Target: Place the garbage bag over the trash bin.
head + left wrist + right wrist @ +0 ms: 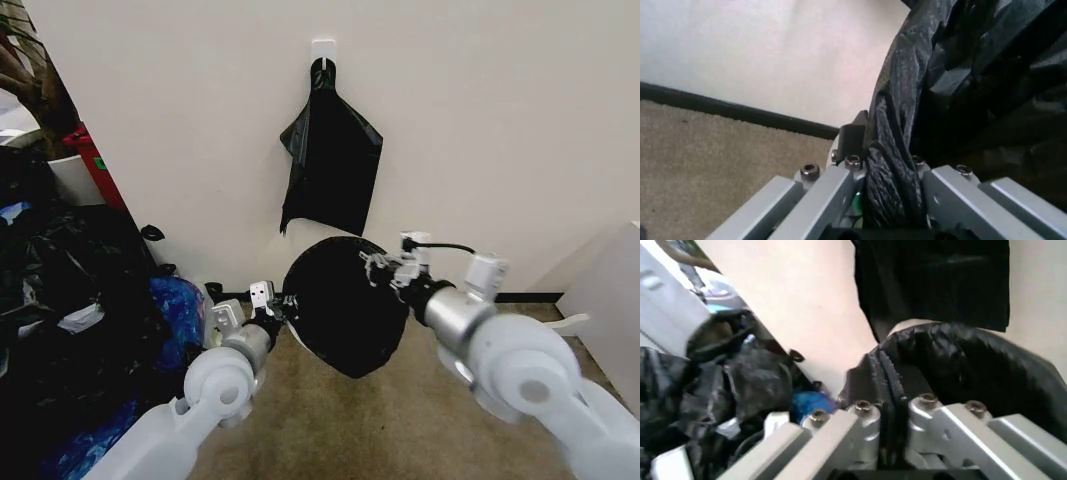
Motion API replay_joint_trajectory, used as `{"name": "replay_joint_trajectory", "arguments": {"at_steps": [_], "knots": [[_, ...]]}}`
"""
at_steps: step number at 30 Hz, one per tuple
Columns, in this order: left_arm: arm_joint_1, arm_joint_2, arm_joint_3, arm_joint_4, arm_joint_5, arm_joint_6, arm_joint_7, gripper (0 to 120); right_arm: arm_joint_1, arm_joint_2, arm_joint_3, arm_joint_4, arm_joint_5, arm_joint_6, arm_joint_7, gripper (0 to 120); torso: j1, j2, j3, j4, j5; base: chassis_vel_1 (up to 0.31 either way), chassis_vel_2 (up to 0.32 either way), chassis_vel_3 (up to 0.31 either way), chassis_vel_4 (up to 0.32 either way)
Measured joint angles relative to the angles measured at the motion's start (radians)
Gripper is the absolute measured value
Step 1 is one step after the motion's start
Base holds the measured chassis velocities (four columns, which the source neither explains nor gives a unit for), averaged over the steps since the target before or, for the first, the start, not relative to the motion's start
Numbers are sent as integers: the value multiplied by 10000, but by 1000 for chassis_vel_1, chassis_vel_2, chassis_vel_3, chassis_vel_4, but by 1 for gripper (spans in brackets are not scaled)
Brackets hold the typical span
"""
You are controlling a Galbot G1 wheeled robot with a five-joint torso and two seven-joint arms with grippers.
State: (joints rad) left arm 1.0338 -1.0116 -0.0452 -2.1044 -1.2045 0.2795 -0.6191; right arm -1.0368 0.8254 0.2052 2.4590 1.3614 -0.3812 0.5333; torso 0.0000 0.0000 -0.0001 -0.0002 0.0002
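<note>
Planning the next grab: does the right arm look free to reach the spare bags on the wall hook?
Probably not: the right tool is shut on the garbage bag, shared with the left tool. The spare bags hang unobstructed above.

1. A white wall [480, 130] fills the upper frame.
2. A white hook [323, 48] sits top centre, with flat black bags [332, 160] hanging limp beneath it.
3. A black baseboard [527, 297] runs along the foot of the wall at right.
4. Brown carpet [330, 430] covers the lower centre.
5. A heap of black sacks [60, 330] fills the left side, with blue plastic [178, 305] at its right edge.
6. A red container [98, 165] stands upper left, beside a white pot [70, 180] holding a plant [30, 85].
</note>
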Motion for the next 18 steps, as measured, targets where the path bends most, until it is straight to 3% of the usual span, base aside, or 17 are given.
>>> {"name": "replay_joint_trajectory", "arguments": {"at_steps": [9,12,18], "knots": [[-244,-70,-448,128,-1258,-101,-614,1,-2941,715,619,453,-2251,1088,-1572,34,-1,0,0,0,-1,0,0,0,0],[-440,-141,-514,318,-1854,-173,-883,1,-4040,1316,708,458,-2742,1280,-1506,50,0,0,1,4,-5,0,0,0,0],[-766,-248,-535,451,-2465,-273,-1213,1,-5302,2009,882,449,-3160,1391,-1168,68,0,0,0,1,-3,0,0,0,0]]}}
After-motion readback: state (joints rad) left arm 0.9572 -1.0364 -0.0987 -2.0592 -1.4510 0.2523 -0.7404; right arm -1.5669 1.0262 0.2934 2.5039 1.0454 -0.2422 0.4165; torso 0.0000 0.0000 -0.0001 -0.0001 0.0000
